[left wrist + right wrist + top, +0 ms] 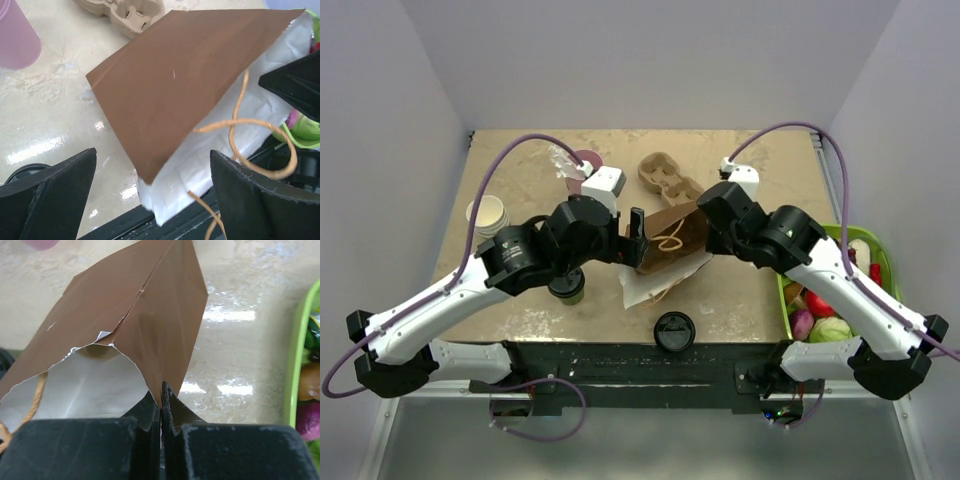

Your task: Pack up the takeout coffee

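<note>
- left gripper [152, 155] gapes wide, empty, just left of the paper bag [170, 85]
- right gripper [161, 390] pinches the bag's torn rim tight
- takeout coffee [566, 289] stands left of the bag, mostly in view by the left arm [510, 258]

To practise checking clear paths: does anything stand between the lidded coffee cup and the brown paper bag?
Nothing visible lies on the table between the coffee cup and the paper bag. A rope handle hangs at the bag's mouth, though; the right claw pinches its rim.
</note>
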Robot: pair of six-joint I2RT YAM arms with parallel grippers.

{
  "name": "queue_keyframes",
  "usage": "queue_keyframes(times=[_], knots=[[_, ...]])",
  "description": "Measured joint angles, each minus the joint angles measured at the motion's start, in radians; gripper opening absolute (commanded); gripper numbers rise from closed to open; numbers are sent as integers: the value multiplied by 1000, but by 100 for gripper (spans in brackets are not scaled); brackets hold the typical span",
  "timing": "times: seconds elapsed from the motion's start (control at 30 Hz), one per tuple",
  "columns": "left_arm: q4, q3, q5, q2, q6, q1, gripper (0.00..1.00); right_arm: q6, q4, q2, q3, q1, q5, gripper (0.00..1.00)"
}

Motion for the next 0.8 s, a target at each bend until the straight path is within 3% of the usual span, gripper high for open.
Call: queue_keyframes(times=[0.23, 0.37, 0.47, 0.6, 0.8], knots=[[-24, 12, 38, -59, -12, 0, 100, 0, -52, 38, 7, -166, -16, 0], [-24, -6, 43, -148, -17, 0, 100, -2, -113, 133, 70, -205, -24, 8], [-85, 7, -25, -195, -80, 0, 100, -8, -137, 194, 106, -222, -25, 10], [-273, 20, -174, -215, -229, 1, 100, -43, -170, 257, 155, -268, -33, 4], [-401, -29, -241, -248, -348, 1, 100, -93, -186, 379, 305, -330, -53, 0]])
